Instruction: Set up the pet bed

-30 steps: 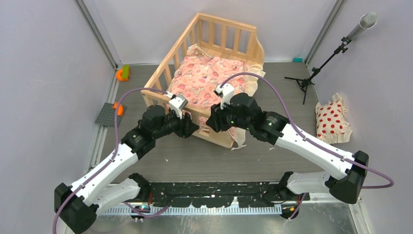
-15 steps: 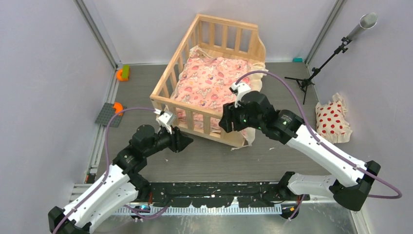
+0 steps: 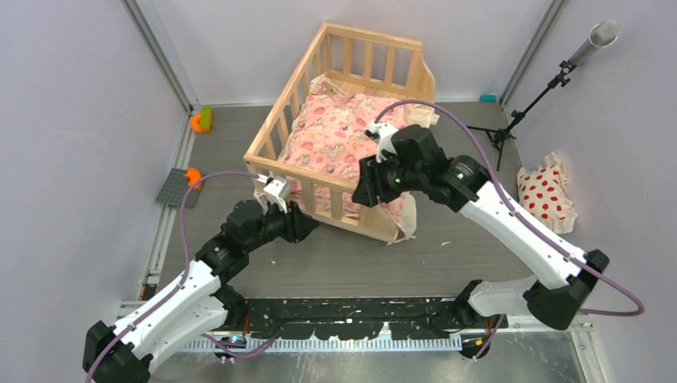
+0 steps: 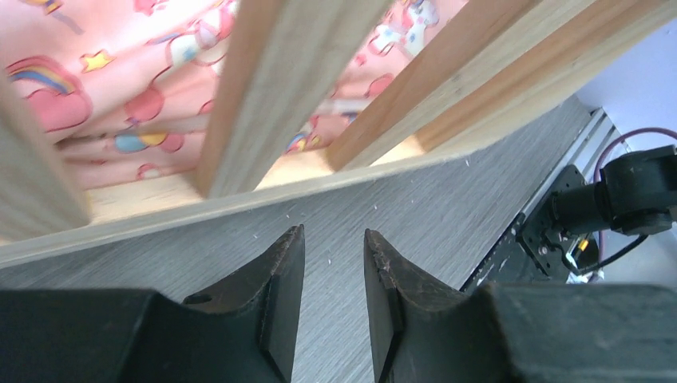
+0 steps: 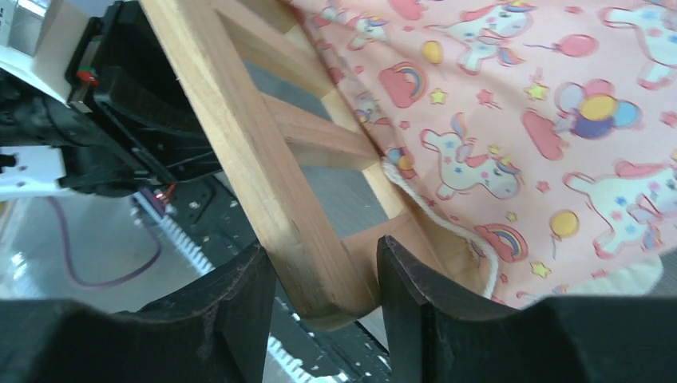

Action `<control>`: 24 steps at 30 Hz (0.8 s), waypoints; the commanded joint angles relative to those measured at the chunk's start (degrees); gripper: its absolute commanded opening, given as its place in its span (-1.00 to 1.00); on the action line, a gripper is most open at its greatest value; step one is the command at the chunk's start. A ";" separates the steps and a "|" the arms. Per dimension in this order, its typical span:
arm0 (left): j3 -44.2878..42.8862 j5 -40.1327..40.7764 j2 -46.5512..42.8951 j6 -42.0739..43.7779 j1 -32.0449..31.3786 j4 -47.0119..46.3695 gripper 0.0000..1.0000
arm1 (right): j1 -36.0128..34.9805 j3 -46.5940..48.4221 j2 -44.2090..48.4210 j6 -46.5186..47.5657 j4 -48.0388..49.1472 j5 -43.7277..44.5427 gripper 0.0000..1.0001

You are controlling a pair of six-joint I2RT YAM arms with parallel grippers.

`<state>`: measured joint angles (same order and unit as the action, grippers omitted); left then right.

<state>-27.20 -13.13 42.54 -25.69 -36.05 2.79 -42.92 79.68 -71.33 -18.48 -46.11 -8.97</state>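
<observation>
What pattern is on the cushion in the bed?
Pink cushion with unicorns, rainbows, balloons and stars; clearest in the right wrist view.

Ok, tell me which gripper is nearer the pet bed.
Right. The right gripper straddles the near rail of the pet bed; the left gripper sits just outside that rail, not touching it.

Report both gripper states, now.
Left gripper: open, nothing between its fingers.
Right gripper: closed on the wooden rail of the pet bed.
</observation>
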 commanded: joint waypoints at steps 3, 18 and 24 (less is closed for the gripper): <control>-1.03 4.42 -5.48 -0.33 -0.12 -0.49 -0.31 | -1.02 8.71 -10.61 -1.66 10.49 -6.25 -0.64; 0.21 5.58 -7.70 0.12 -0.12 0.98 -0.27 | 0.61 4.17 7.24 15.15 8.77 15.55 0.64; 0.17 5.05 -8.07 0.39 -0.08 2.04 -0.28 | 11.06 2.44 1.64 10.01 -0.30 16.31 0.14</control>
<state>-26.96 -8.05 35.00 -25.61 -36.05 4.82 -37.12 83.61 -62.83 -6.24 -39.48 4.86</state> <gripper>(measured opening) 0.363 0.580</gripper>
